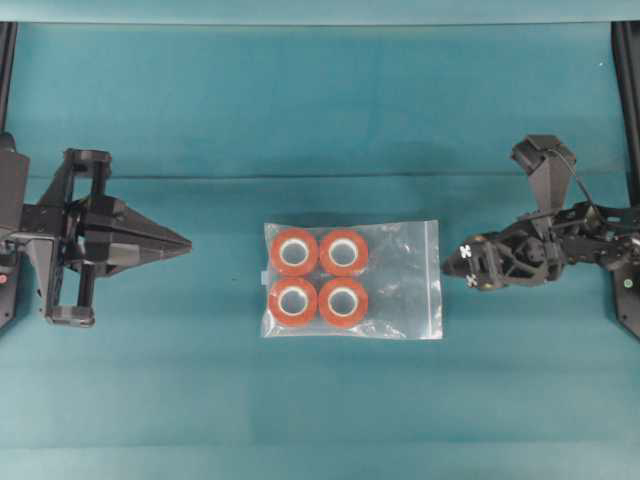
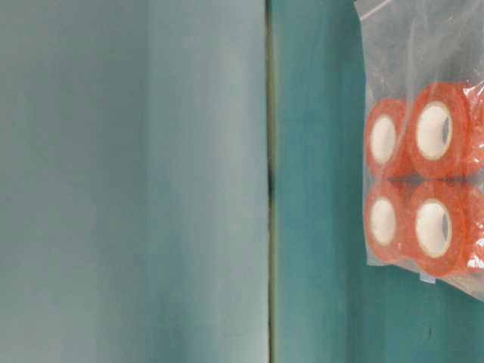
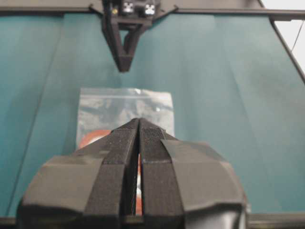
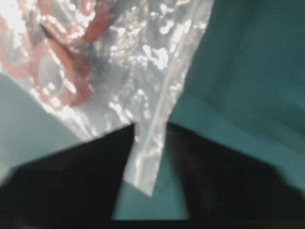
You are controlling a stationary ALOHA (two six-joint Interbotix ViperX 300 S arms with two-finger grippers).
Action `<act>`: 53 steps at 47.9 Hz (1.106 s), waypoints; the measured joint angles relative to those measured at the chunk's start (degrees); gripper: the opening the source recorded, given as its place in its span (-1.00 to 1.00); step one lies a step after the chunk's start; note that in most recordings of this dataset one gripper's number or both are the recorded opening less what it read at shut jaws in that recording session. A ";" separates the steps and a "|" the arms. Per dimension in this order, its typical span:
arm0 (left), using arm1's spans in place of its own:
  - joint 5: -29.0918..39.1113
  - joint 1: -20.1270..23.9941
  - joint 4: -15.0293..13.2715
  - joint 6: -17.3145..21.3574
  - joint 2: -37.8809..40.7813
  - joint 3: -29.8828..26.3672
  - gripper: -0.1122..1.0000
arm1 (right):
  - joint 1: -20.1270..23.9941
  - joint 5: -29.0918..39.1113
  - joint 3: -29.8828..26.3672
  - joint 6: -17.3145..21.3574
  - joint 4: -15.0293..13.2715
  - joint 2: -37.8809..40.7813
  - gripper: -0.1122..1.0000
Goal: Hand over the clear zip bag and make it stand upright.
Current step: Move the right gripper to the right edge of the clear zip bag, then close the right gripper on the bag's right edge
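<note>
Clear zip bag [image 1: 352, 280] first: it lies flat on the teal desk [image 1: 320, 110] at the middle of the overhead view, its four orange-red tape rolls [image 1: 318, 277] packed two by two in its left half, the right half empty film with the zip strip along the right edge. Nothing of the task looks done yet; the bag is neither lifted, passed across nor standing.

At the centre right of the overhead view, the right gripper [image 1: 447, 266] has its tip just beside the bag's zip edge. In the right wrist view its two fingers [image 4: 86, 167] stand slightly apart with the lower corner of the bag [image 4: 143, 162] lying in the gap between them. That view is blurred, so I cannot tell whether the pads already press on the plastic or only straddle it; my judgement is that a grasp at this corner is the step in hand.

At the centre left of the overhead view, the left gripper [image 1: 188, 242] sits well apart from the bag, pointing towards it. The left wrist view shows its fingers [image 3: 119, 157] clenched together on nothing, with the bag [image 3: 125, 107] ahead of them in the middle of the frame.

Left to do, as I judge it: secure the pinch, raise the bag, pass it to the other gripper, and set it upright on the desk.
</note>
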 measured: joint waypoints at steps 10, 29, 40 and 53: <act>0.44 0.53 0.00 0.00 0.09 0.00 -0.81 | 1.58 -4.57 0.70 1.58 1.85 1.41 0.88; 0.79 1.49 -0.09 0.00 0.09 0.00 -0.81 | 8.88 -17.05 0.44 10.55 3.08 11.25 0.89; 0.97 1.93 -0.09 0.00 0.09 0.00 -0.81 | 10.02 -19.95 -3.08 11.34 2.90 16.61 0.89; 0.97 2.11 0.00 0.00 0.09 0.00 -0.81 | 10.20 -20.39 -6.15 11.34 2.90 19.51 0.88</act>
